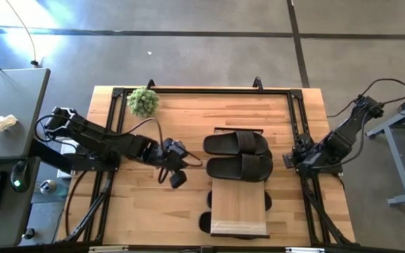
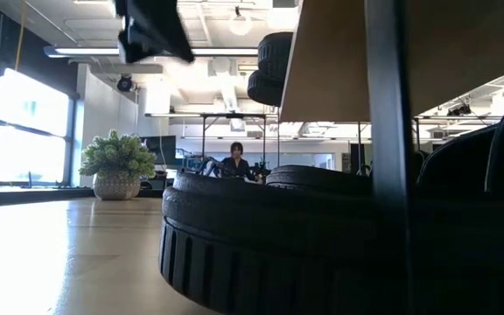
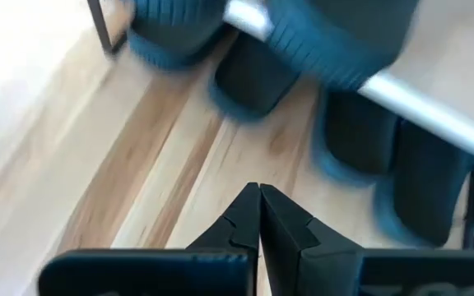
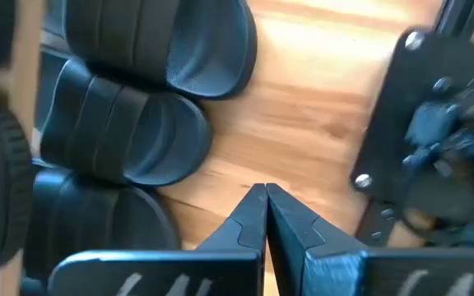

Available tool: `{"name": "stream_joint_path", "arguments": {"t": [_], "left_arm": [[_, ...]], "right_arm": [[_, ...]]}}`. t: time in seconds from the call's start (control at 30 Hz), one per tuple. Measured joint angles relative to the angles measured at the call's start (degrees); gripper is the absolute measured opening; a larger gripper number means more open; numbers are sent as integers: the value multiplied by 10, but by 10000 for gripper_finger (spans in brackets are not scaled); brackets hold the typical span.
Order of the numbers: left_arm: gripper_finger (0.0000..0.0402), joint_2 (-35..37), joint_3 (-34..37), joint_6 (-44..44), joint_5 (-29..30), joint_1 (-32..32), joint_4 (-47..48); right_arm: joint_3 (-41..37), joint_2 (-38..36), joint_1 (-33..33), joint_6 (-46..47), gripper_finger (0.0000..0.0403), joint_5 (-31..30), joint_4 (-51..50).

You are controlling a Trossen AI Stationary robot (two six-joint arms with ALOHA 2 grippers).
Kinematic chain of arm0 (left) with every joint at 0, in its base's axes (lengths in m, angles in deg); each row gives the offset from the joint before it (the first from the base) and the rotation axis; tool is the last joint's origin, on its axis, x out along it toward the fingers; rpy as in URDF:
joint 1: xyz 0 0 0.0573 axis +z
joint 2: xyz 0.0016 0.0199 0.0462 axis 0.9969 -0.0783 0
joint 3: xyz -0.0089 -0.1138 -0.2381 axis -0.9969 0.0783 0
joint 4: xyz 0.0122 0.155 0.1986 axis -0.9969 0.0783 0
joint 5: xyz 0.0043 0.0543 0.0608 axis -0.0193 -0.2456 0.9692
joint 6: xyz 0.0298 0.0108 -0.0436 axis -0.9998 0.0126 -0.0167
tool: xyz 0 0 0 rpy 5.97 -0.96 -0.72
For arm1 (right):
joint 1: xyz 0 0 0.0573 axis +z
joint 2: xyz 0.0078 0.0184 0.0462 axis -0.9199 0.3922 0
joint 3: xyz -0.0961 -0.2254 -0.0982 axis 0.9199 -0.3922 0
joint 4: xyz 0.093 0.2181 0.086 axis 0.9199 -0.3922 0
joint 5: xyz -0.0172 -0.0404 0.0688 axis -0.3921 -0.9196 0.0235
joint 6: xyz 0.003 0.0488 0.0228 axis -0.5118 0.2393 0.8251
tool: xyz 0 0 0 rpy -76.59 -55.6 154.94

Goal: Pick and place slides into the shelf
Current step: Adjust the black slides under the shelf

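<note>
Two matte black rubber slides [image 1: 238,154] lie side by side on the far end of the low light-wood plank shelf [image 1: 239,207], at centre frame; more dark soles peek out beneath it (how many, I cannot tell). The left tool [image 1: 176,176] hangs pinched shut and empty left of the shelf; the right tool [image 1: 289,160] waits shut at right. Judged next: draw both arms back, taking no slide.

slides [image 1: 239,155]: matte black, two side by side on top, others beneath | shelf [image 1: 239,207]: light-wood plank, mid-table
</note>
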Motion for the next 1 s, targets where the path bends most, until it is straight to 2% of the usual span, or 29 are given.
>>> {"name": "stream_joint_path", "arguments": {"t": [0.17,0.33,0.4,0.63,0.8,1.0], "left_arm": [[0,-1,38,-81,-104,59,-22],[0,-1,76,-184,-222,118,-63],[0,-1,91,-218,-261,136,-73],[0,-1,125,-310,-362,183,-85],[0,-1,137,-344,-415,210,-89],[0,-1,142,-347,-447,228,-115]], "right_arm": [[-61,-69,-47,26,0,-26,80],[-47,-85,-115,47,0,-85,64],[-47,-84,-150,50,0,-86,67],[-47,-59,-301,-5,0,-42,89],[-47,-52,-436,-107,0,16,109],[-47,-48,-606,-236,0,74,134]]}}
